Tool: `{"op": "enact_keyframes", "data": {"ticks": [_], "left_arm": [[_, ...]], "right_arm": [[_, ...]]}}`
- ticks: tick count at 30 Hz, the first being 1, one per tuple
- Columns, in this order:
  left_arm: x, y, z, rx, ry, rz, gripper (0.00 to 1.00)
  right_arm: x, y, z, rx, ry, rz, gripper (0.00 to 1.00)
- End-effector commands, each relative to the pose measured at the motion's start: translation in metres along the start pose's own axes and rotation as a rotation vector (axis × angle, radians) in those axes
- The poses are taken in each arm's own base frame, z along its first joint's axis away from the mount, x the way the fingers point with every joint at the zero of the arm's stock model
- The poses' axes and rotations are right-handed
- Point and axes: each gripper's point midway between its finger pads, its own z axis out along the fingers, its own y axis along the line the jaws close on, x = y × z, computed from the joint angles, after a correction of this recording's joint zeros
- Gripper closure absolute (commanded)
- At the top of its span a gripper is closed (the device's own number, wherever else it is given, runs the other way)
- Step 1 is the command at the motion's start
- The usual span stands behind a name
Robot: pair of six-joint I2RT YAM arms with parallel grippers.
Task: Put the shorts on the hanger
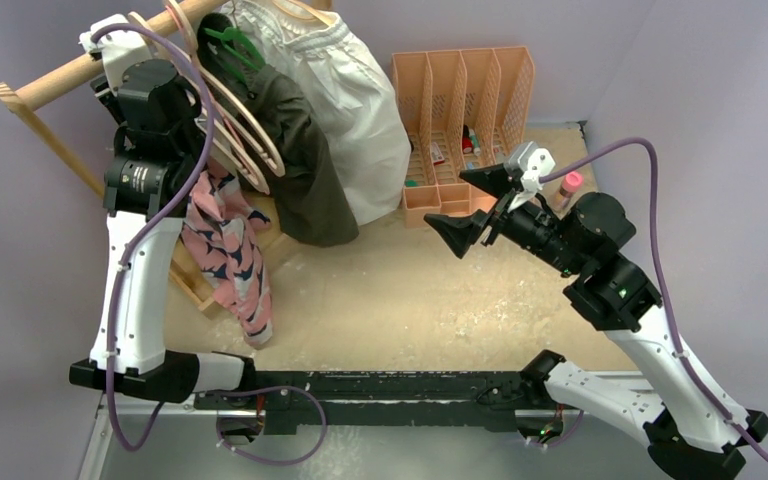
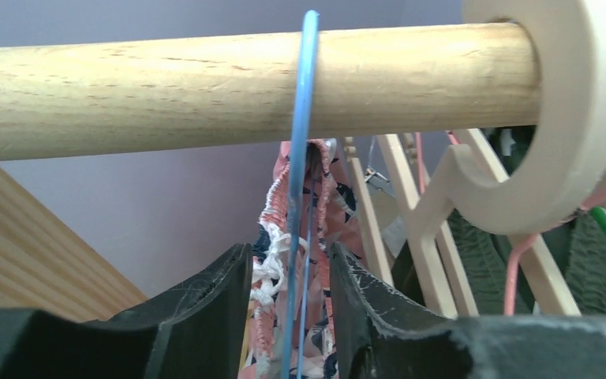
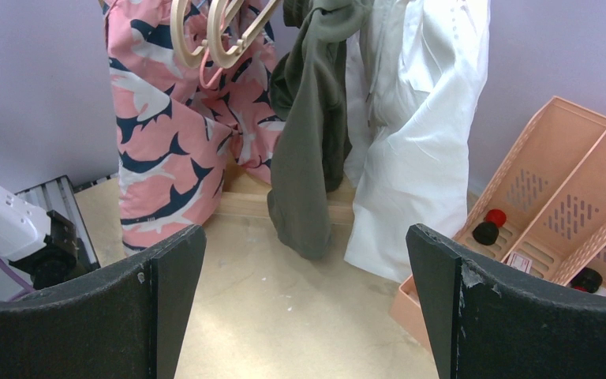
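The pink shark-print shorts (image 1: 225, 250) hang from the wooden rod (image 1: 60, 75) at the left and reach down to the table; they also show in the right wrist view (image 3: 158, 134). In the left wrist view the light-blue wire hanger (image 2: 304, 118) is hooked over the rod (image 2: 126, 87), with the shorts' gathered waistband and white drawstring (image 2: 272, 276) below it. My left gripper (image 2: 290, 264) straddles the hanger wire, jaws apart, not clamping it. My right gripper (image 1: 450, 200) is open and empty above the table (image 3: 304, 237).
Beige hangers (image 1: 250, 140), a green hanger (image 1: 230, 45), a dark olive garment (image 1: 305, 170) and a white garment (image 1: 355, 110) hang on the same rod to the right of the shorts. An orange file organizer (image 1: 460, 100) stands at the back. A pink-capped bottle (image 1: 570, 185) stands behind the right arm.
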Motion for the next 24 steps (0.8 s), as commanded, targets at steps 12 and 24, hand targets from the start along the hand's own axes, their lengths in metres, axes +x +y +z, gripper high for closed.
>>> {"op": "enact_keyframes", "data": {"ticks": [12, 24], "left_arm": [[-0.055, -0.008, -0.077, 0.488, -0.14, -0.229, 0.37], [-0.053, -0.043, -0.177, 1.073, -0.136, -0.305, 0.32]], "right_arm": [[-0.003, -0.001, -0.007, 0.021, -0.032, 0.017, 0.0], [-0.002, -0.018, -0.031, 0.187, -0.003, 0.202, 0.0]]}}
